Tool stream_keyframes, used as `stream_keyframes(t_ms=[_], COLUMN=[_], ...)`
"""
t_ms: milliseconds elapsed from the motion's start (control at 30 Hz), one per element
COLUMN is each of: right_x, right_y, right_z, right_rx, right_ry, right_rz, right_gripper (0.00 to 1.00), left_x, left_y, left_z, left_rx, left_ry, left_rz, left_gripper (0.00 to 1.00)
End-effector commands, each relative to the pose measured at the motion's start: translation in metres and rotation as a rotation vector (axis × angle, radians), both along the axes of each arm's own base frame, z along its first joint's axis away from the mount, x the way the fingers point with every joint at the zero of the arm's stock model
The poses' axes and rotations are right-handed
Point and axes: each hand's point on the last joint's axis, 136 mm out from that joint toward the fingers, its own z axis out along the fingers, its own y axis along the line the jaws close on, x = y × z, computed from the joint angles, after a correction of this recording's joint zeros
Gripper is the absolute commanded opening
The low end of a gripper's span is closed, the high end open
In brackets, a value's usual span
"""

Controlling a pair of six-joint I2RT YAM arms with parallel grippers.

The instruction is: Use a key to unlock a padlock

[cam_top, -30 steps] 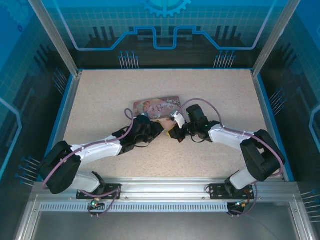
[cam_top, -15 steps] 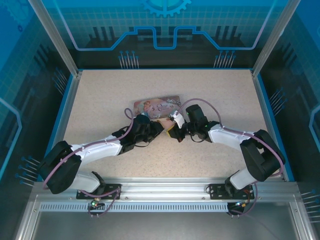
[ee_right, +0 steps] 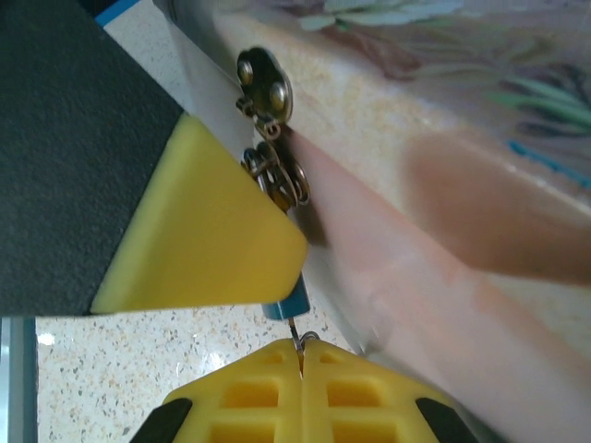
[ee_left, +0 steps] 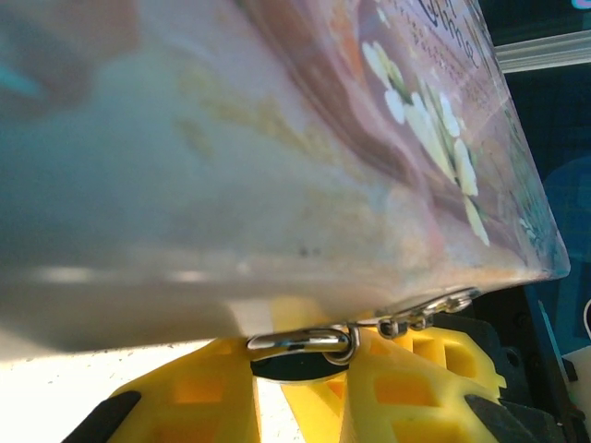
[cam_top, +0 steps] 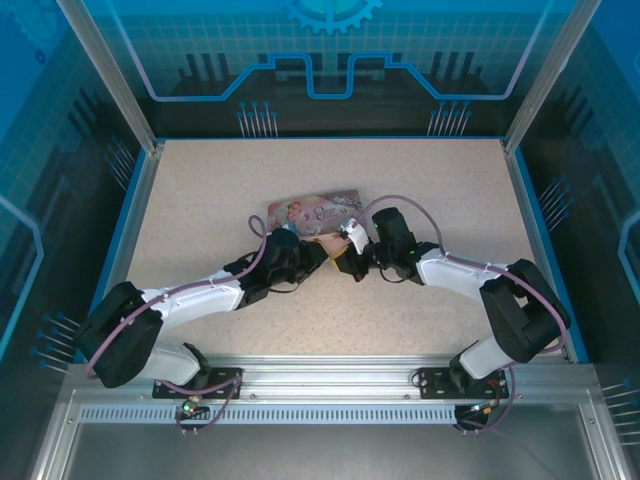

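The bluish padlock (ee_right: 288, 303) hangs from the hasp (ee_right: 263, 88) on the front of the pink tin (cam_top: 310, 210). My left gripper (cam_top: 320, 255) is shut on it, and one of its yellow fingers (ee_right: 203, 240) covers most of the body. From the left wrist, the silver shackle (ee_left: 300, 345) sits pinched between the yellow fingers (ee_left: 185, 397) of the left gripper (ee_left: 305, 365). My right gripper (ee_right: 302, 355) is shut on the thin dark key (ee_right: 295, 334), whose shaft runs up into the padlock's underside. Both grippers meet at the tin's front, with the right gripper (cam_top: 348, 262) facing the left.
The pink tin (ee_left: 277, 138) is tilted up mid-table, pressed close against both wrist cameras. The speckled tabletop (cam_top: 200, 200) is walled by blue rails (cam_top: 135, 215) on the left and right sides. The two arms stretch in from the near edge.
My right gripper has edged slightly up towards the tin's front with the key. The left arm and the tin have stayed put.
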Motion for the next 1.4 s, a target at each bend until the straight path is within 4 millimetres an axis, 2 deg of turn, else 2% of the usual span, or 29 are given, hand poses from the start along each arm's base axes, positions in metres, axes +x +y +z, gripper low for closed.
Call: stream_keyframes(t_ms=[0, 267, 600, 933, 1367], right_x=[0.003, 0.008, 0.001, 0.008, 0.015], right_y=[0.02, 0.025, 0.026, 0.024, 0.023], right_z=[0.038, 0.051, 0.064, 0.075, 0.076], right_rx=[0.126, 0.198, 0.399, 0.532, 0.652], right_ry=[-0.09, -0.082, 0.14, 0.32, 0.546], right_rz=[0.059, 0.058, -0.007, -0.11, -0.222], right_gripper=[0.0, 0.0, 0.0, 0.0, 0.0], left_x=[-0.008, -0.009, -0.006, -0.007, -0.006], left_y=[-0.014, -0.013, -0.013, -0.012, -0.011], left_z=[0.008, 0.01, 0.017, 0.015, 0.014], left_rx=[-0.07, -0.076, -0.095, -0.109, -0.123], left_ry=[0.018, 0.008, -0.023, -0.026, -0.038], left_rz=[-0.062, -0.057, -0.05, -0.04, -0.033], left_gripper=[0.0, 0.0, 0.0, 0.0, 0.0])
